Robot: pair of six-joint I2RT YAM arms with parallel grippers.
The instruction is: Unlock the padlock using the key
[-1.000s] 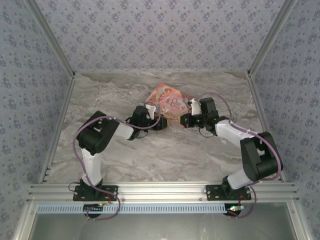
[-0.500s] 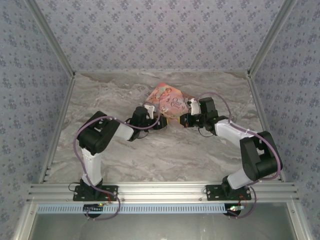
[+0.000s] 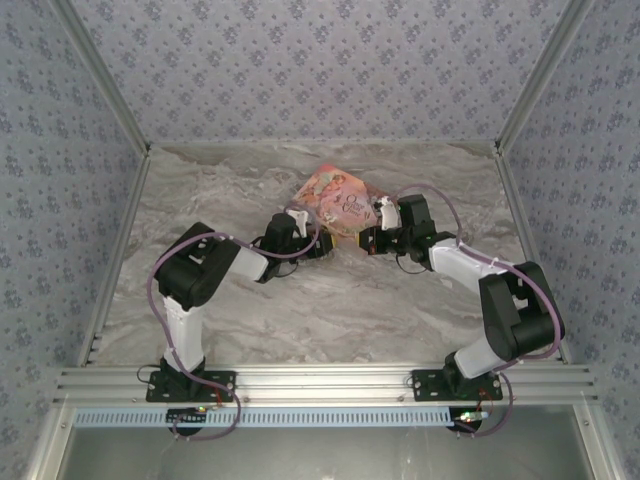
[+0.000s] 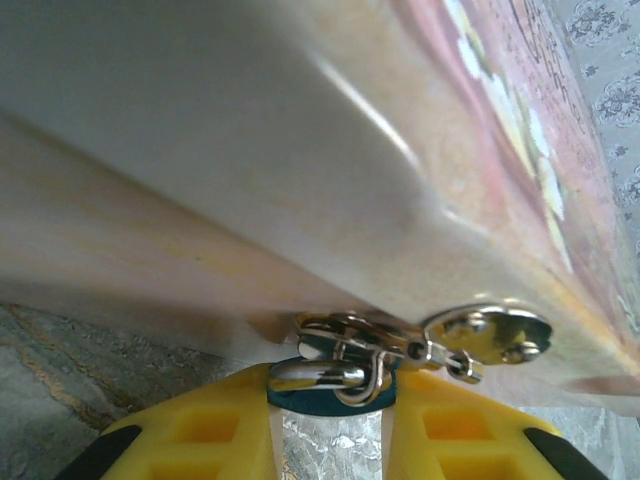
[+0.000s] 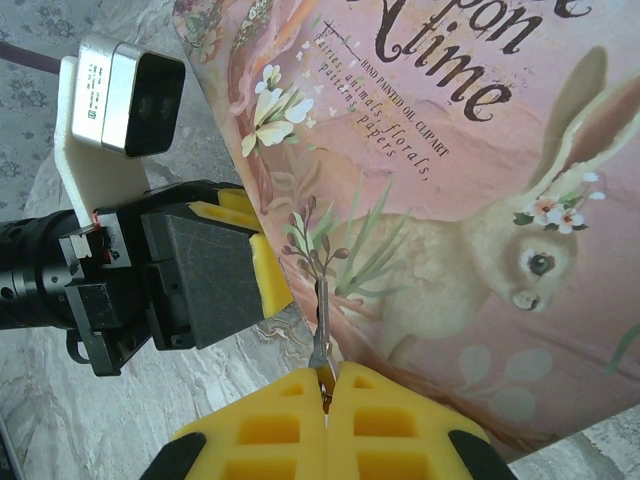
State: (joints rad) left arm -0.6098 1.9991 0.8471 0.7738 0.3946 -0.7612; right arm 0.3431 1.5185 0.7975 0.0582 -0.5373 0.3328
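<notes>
Padlock (image 4: 330, 392), key (image 5: 321, 320) gripped nr box (image 5: 450, 200) edge

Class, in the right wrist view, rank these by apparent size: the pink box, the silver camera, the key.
1. Pink box
2. silver camera
3. key, nearest the lens yet looking smallest

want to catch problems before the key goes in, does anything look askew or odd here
The pink box lies skewed on the table and seems tipped up at the edge where the left hand grips the padlock. The key in the right hand points along the box's printed face, not at the padlock.
</notes>
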